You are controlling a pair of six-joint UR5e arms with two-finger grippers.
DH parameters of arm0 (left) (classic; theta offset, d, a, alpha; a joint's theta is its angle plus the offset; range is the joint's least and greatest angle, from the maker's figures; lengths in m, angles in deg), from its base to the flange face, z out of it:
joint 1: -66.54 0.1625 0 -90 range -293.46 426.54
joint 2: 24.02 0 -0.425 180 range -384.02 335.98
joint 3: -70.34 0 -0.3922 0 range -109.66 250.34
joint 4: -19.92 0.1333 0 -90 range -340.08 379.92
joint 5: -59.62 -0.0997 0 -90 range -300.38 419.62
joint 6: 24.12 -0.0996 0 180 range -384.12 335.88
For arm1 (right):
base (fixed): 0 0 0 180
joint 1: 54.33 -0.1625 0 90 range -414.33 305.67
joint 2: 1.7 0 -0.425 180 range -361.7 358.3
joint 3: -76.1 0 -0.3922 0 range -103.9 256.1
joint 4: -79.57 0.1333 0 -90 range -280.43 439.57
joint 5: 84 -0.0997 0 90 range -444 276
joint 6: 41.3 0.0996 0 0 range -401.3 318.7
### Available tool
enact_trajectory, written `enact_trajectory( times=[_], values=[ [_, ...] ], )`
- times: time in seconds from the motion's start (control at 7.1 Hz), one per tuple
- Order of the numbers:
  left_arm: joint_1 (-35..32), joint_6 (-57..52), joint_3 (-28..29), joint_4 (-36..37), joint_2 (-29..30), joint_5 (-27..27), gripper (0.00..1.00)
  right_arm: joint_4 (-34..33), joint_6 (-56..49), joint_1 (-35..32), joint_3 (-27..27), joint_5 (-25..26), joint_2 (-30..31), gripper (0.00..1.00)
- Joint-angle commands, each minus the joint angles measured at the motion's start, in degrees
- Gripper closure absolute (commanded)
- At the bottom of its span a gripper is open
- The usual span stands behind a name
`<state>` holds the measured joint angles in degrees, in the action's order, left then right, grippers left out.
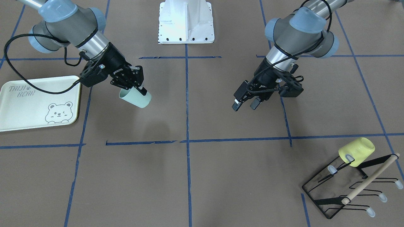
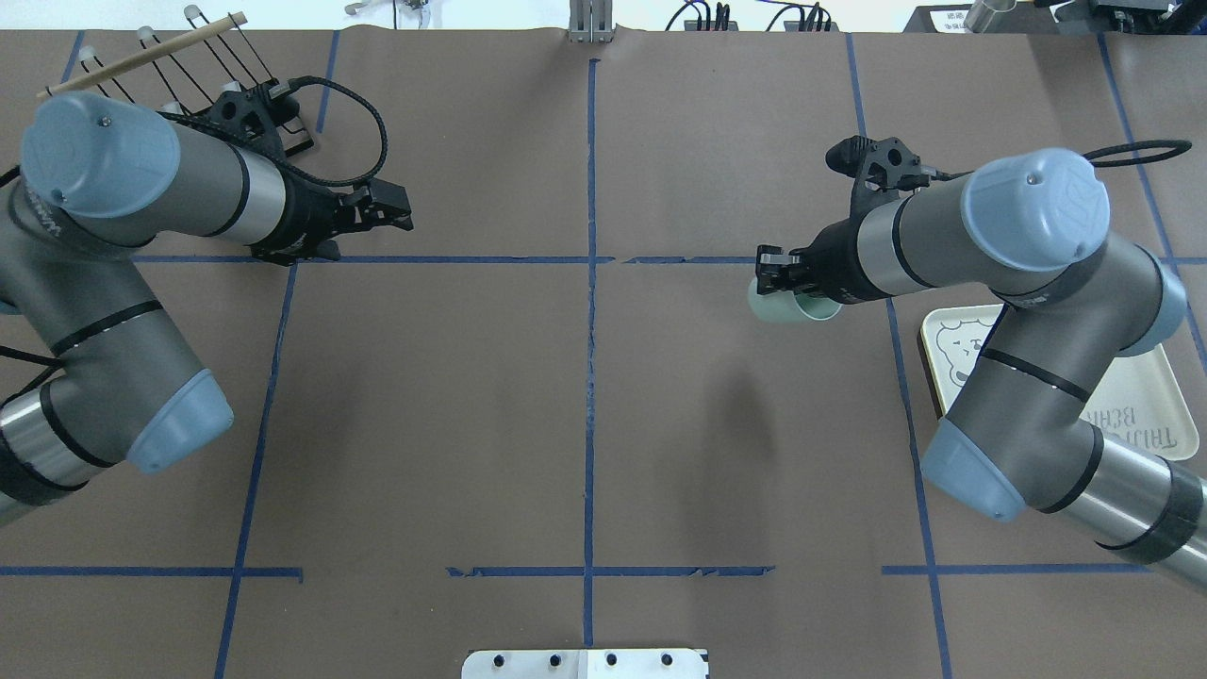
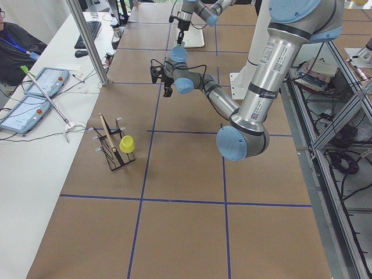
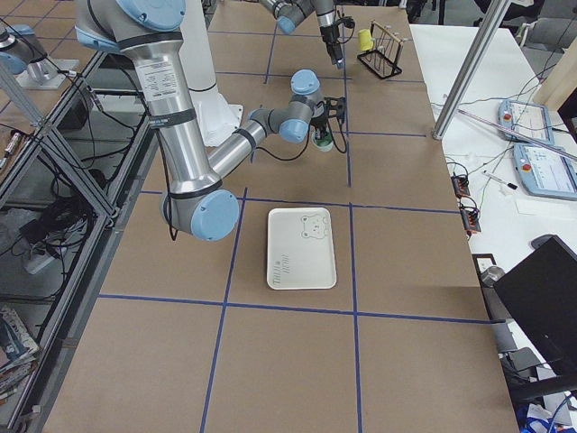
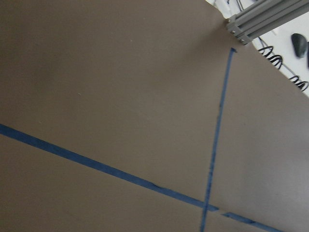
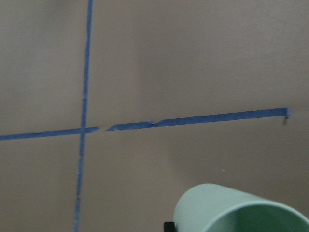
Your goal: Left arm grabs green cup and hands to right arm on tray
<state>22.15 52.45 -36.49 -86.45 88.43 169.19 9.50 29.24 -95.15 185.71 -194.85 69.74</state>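
The pale mint-green cup (image 1: pixel 138 97) is held tilted on its side above the brown table, in my right gripper (image 1: pixel 139 89), which is shut on it. It also shows in the overhead view (image 2: pixel 779 306) and at the bottom of the right wrist view (image 6: pixel 231 212). The cream bear tray (image 1: pixel 31 107) lies flat on the table beside the cup, which is not over it. In the overhead view my right arm partly hides the tray (image 2: pixel 1155 396). My left gripper (image 1: pixel 244 106) is open and empty, hovering apart on the other side of the centre line (image 2: pixel 401 209).
A black wire rack (image 1: pixel 347 189) with a wooden rod carries a pale yellow cup (image 1: pixel 356 151) near the left arm's far corner. The white robot base (image 1: pixel 186 22) stands at the table's middle edge. Blue tape lines grid the table.
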Motion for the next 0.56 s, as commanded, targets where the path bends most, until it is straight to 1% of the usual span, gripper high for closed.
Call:
enact_trajectory(
  times=[0.0, 0.14, 0.28, 0.42],
  values=[
    [-1.5, -25.7, -12.4, 31.4, -0.6, 0.1, 0.0, -21.9, -17.6, -2.7, 7.4, -0.2, 0.6, 1.0],
    [-3.3, -31.6, -14.1, 34.9, -1.5, 0.3, 0.0, -23.9, -22.6, -4.0, 8.7, -0.2, 2.4, 1.0],
    [-4.3, -34.7, -14.7, 34.5, -5.7, 0.7, 0.0, -23.9, -29.7, -6.7, 9.5, -0.5, 5.8, 1.0],
    [-7.5, -40.8, -14.8, 34.3, -9.0, 3.1, 0.0, -23.7, -38.7, -12.0, 9.6, -3.9, 8.9, 1.0]
  ],
)
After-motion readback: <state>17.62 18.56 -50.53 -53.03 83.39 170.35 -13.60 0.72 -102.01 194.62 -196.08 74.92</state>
